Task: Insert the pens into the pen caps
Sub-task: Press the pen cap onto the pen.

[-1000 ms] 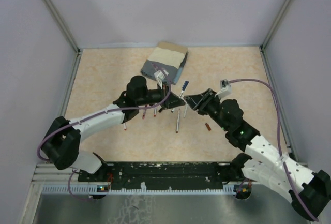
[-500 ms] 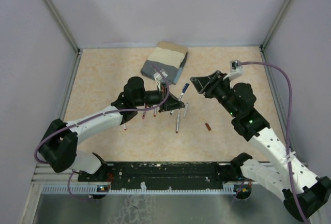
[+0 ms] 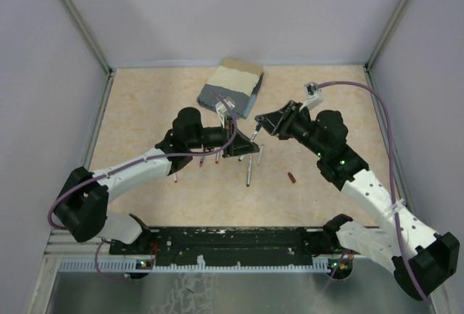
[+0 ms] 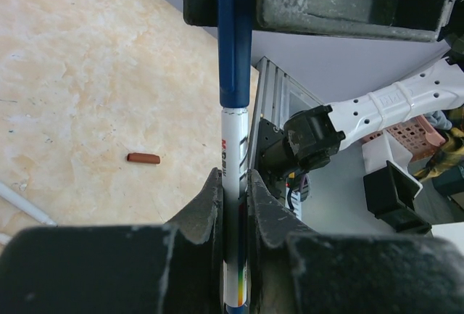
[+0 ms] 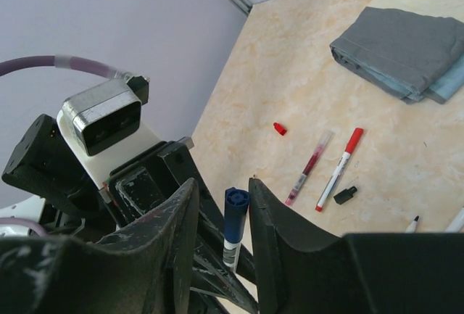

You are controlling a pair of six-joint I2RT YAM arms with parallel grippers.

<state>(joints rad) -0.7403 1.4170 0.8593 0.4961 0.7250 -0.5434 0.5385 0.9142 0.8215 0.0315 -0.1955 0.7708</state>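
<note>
Loose pens (image 3: 249, 172) lie on the table (image 3: 145, 111) by the left gripper (image 4: 233, 192), which is pinched narrow on a white pen (image 4: 233, 140) wearing a blue cap (image 4: 235, 46). The right gripper (image 5: 222, 183) stands about a quarter open astride that cap, with a gap showing on one side. Farther right, a brown-red cap (image 4: 143, 158) lies alone on the table.
</note>
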